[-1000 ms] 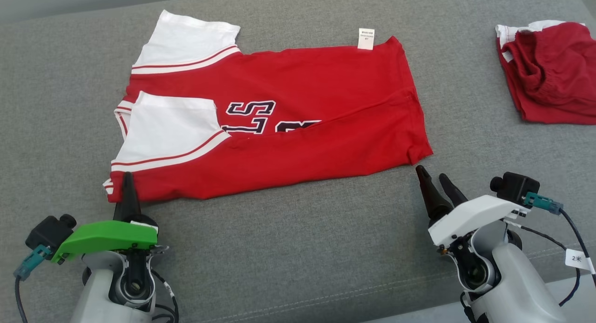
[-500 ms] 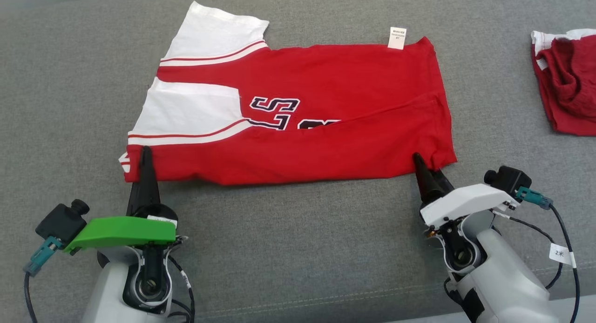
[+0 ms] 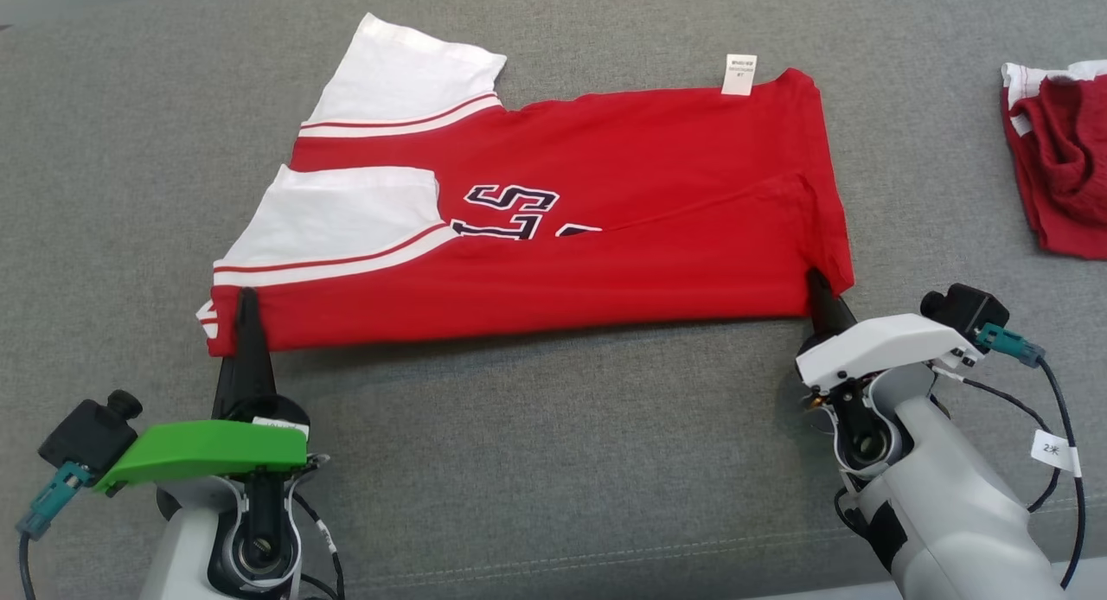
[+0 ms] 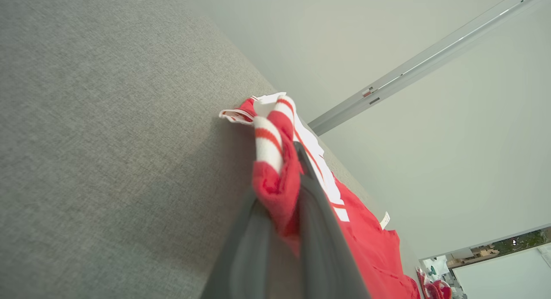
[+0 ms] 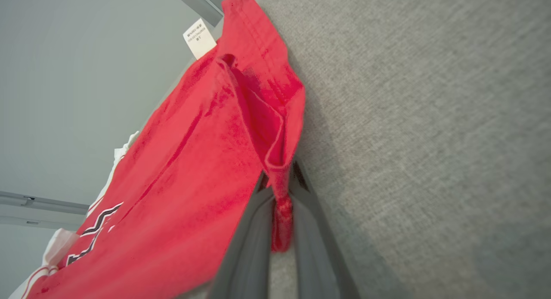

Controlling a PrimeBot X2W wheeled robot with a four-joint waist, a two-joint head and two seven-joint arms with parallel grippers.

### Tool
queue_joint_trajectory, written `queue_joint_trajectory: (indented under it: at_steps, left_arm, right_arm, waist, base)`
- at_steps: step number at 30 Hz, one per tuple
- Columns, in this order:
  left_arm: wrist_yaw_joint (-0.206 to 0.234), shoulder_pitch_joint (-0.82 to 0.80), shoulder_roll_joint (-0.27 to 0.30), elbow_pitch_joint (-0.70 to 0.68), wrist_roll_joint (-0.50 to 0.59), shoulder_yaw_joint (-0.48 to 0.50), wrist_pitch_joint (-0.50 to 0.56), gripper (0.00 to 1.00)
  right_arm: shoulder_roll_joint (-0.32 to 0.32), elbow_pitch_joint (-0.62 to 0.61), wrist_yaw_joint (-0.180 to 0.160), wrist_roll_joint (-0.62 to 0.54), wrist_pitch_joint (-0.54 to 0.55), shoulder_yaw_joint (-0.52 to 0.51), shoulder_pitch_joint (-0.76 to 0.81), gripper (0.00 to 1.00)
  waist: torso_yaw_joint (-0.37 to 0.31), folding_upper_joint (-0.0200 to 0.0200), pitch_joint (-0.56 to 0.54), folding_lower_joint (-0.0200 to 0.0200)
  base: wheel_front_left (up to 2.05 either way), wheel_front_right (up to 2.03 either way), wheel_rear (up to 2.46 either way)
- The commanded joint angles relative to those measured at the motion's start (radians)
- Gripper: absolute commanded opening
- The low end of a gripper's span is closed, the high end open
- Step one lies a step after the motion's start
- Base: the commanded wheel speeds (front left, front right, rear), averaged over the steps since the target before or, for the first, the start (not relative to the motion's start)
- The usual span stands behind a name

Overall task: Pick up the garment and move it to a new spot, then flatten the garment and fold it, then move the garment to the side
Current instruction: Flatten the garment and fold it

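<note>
The grey couch [image 3: 553,496] carries the work, and the red shirt [image 3: 605,194] lies flat on it, stretching away beyond both sets of jaws, with its near edge strung between them. A second red pile [image 3: 1059,150] sits well apart, outboard of the right gripper [image 3: 817,282]. The left gripper [image 3: 247,310] is clamped tight on the near sleeve-side corner; the left wrist view shows striped cuff and red cloth bunched between the fingers [image 4: 320,230]. The right gripper is closed on the near hem corner, and the right wrist view shows a pinched fold of hem between its fingers [image 5: 252,243]. The step in hand is judged to be pulling the half-folded shirt straight. Raise both grippers together and level, so that the edge between the jaws stays taut and neither corner slips. Draw that edge straight back toward the robot, away from the couch's far edge, then lower before releasing. Avoid pulling the jaws apart sideways, since the right grip holds only a narrow pinch. Compared with one second ago, the right jaws, then spread wide and short of the hem, now grip it. The left grip is unchanged. The near edge now runs straighter between the jaws. The head view itself has shifted.
</note>
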Motion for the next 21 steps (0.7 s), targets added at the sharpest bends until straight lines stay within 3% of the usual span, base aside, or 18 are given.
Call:
queue_joint_trajectory:
  at_steps: [1,7,12,17,21]
  left_arm:
    - [0.005,0.021,0.011,-0.009,-0.007,0.012,-0.004,0.00]
    - [0.010,0.095,0.014,-0.066,0.002,0.022,-0.009,0.00]
    - [0.040,0.215,0.002,-0.142,0.022,0.030,-0.013,0.00]
    - [0.067,0.317,-0.025,-0.176,0.041,0.004,-0.014,0.00]
    - [0.083,0.333,-0.038,-0.127,0.076,-0.027,-0.015,0.00]
  right_arm:
    - [-0.023,-0.033,-0.001,0.022,0.014,0.003,0.027,0.00]
    - [-0.096,-0.265,-0.002,0.128,0.120,0.003,0.126,0.00]
    - [-0.149,-0.421,-0.002,0.148,0.175,-0.021,0.239,0.00]
    - [-0.144,-0.508,-0.001,0.138,0.224,-0.048,0.345,0.00]
    - [-0.113,-0.491,-0.001,0.128,0.244,-0.086,0.387,0.00]
  waist:
    - [-0.003,0.0000,-0.006,0.0000]
    - [-0.019,0.0000,-0.028,0.0000]
    - [-0.027,0.0000,-0.039,0.0000]
    - [-0.027,0.0000,-0.052,0.0000]
    - [-0.027,0.0000,-0.068,0.0000]
  base:
    - [0.00,0.00,0.00]
    - [0.00,0.00,0.00]
    - [0.00,0.00,0.00]
    - [0.00,0.00,0.00]
    - [0.00,0.00,0.00]
